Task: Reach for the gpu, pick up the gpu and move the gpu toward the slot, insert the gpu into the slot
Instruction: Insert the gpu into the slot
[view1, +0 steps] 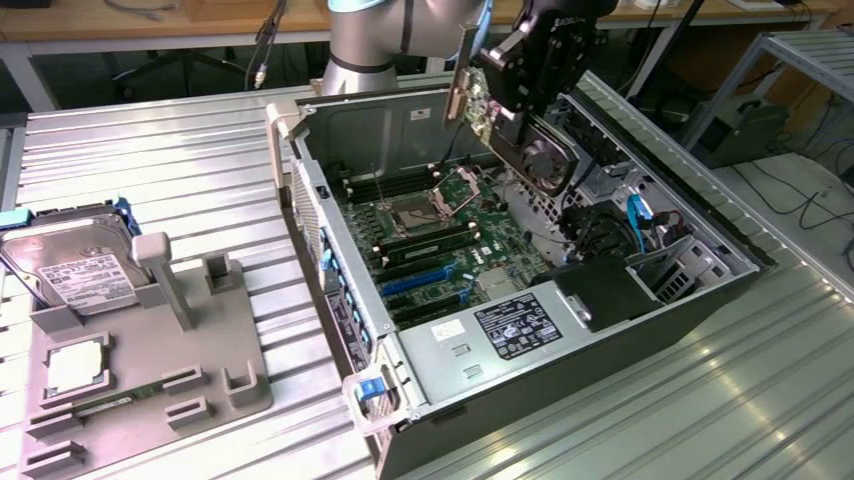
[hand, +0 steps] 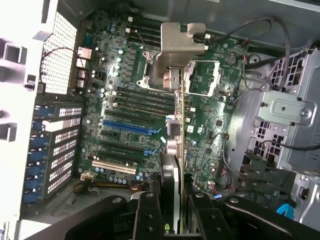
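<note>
My gripper (view1: 523, 88) is shut on the gpu (view1: 539, 152), a dark card with a round fan and a silver bracket (view1: 466, 80). It hangs tilted above the open computer case, over the far part of the green motherboard (view1: 461, 245). In the wrist view the gpu (hand: 171, 165) is seen edge-on between my black fingers (hand: 149, 215), with its bracket (hand: 177, 47) at the far end. The long blue slot (hand: 127, 127) lies beside the card's edge, some way below it. In the exterior view the blue slot (view1: 418, 280) sits lower on the board, nearer the exterior view's left.
The case walls (view1: 304, 200) and a drive cage (view1: 627, 230) with cables hem in the board. The open CPU socket (view1: 414, 212) lies under the card. On the exterior view's left a grey fixture (view1: 147, 340) holds a hard drive (view1: 80, 270), a CPU (view1: 74, 368) and a memory stick (view1: 118, 402).
</note>
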